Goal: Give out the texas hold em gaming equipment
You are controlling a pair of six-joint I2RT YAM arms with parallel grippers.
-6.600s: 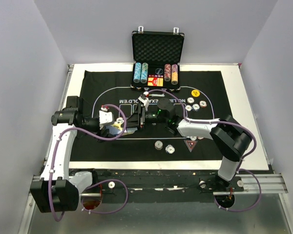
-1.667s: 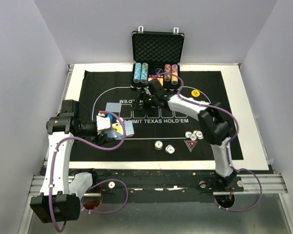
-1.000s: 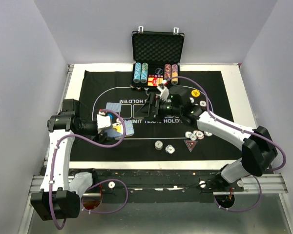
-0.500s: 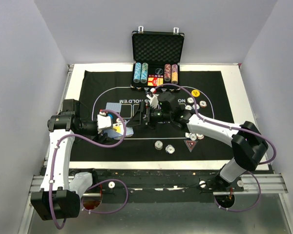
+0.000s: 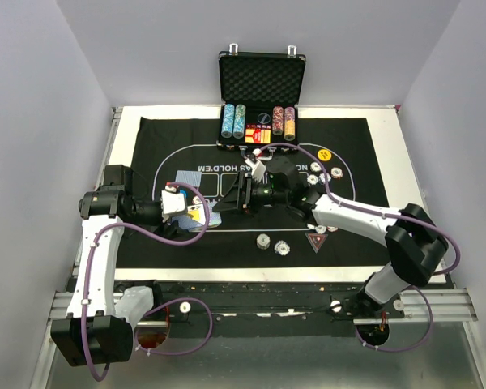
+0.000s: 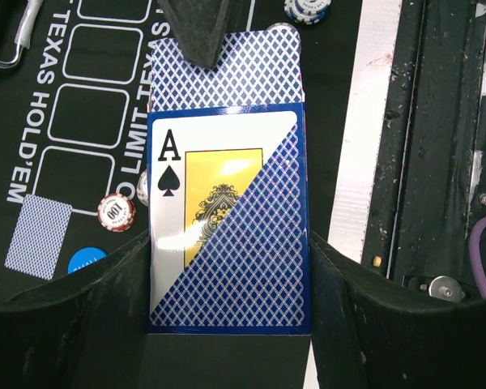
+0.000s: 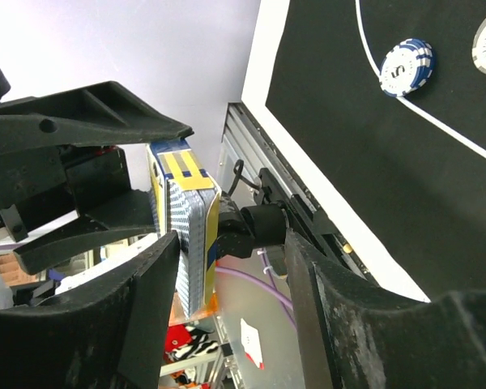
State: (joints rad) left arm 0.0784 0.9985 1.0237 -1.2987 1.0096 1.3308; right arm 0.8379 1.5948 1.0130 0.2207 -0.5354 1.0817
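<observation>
My left gripper [image 6: 228, 243] is shut on a card box [image 6: 227, 219] printed with an ace of spades. Blue-backed playing cards [image 6: 235, 69] stick out of its far end. The box [image 5: 204, 214] hangs over the mat's left part. My right gripper [image 5: 227, 197] has reached across to it. In the right wrist view the box [image 7: 186, 235] stands between my open right gripper [image 7: 231, 243] jaws, close to the left finger, with a gap on the other side. One right fingertip [image 6: 193, 32] lies over the protruding cards. A single card [image 5: 189, 177] lies face down on the mat.
The open black case [image 5: 262, 89] with chip rows stands at the back. On the black mat [image 5: 348, 138] lie poker chips [image 5: 263, 241], a red triangular marker [image 5: 315, 241], more chips [image 5: 322, 226] and a yellow button [image 5: 325, 154]. A blue button [image 6: 85, 261] lies near the single card.
My right arm has come back to the card box, and its jaws have narrowed around the cards' end. The left arm holds still.
</observation>
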